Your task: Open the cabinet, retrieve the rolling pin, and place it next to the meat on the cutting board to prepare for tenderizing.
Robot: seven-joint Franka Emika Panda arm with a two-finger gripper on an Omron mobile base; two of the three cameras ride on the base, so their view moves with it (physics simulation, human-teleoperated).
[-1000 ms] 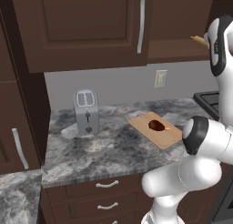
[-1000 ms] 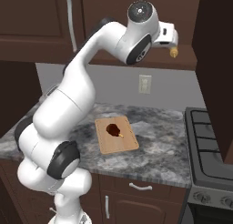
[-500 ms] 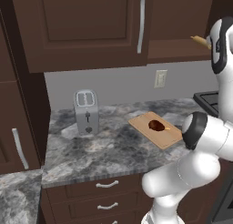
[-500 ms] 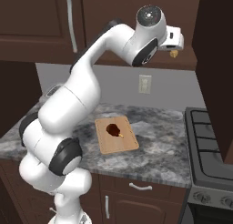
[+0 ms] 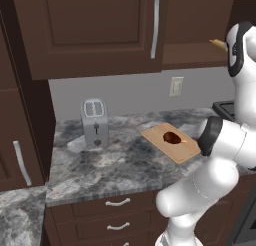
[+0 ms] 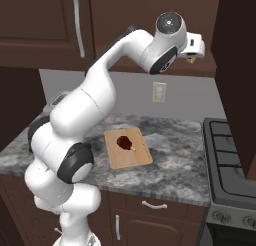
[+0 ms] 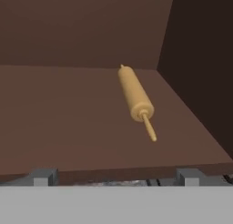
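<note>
The cabinet stands open, and its brown shelf [image 7: 68,118] spreads out ahead of my gripper [image 7: 116,176]. The rolling pin [image 7: 135,98] lies on that shelf, right of centre, one thin handle pointing toward me. My gripper is open and hovers at the shelf's front edge, short of the pin, with nothing between its fingertips [image 7: 43,175]. In the left base view one end of the rolling pin [image 5: 217,43] pokes out beside my arm. Down on the counter the cutting board [image 6: 127,149] lies flat with the meat [image 6: 123,140] on its far half.
A silver toaster [image 5: 94,122] stands on the counter left of the board. A closed cabinet door with a bar handle [image 5: 156,27] hangs to the left of the open one. The open door panel [image 6: 235,75] is at the right, above a stove [image 6: 230,155].
The arm has reached a little further right, toward the open cabinet, bringing the hand up to the shelf. The rolling pin, board and meat have not moved.
</note>
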